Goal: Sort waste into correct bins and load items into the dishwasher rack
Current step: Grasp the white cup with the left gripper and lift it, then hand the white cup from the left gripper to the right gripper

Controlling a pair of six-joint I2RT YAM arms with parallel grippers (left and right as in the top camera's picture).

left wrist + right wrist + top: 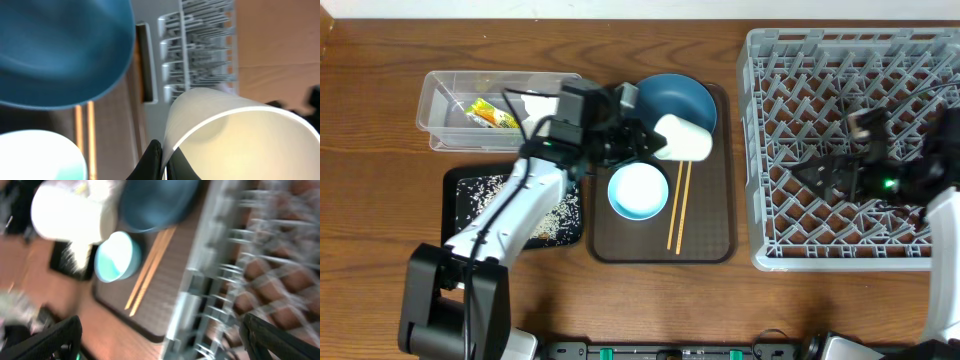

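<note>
Pinched only by its rim in the closed left gripper (648, 140), the white cup (684, 138) could slip onto the blue plate (670, 100); the right gripper (820, 172) hangs wide open, empty.

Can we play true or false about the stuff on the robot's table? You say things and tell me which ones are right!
1. The left gripper is holding a white cup. True.
2. The chopsticks are already in the grey rack. False: the chopsticks lie on the brown tray, right beside the bowl.
3. The yellow-green wrapper is inside the clear tub. True.
4. The rice scraps are in the clear tub too. False: the rice scraps are spread over the black tray.
</note>
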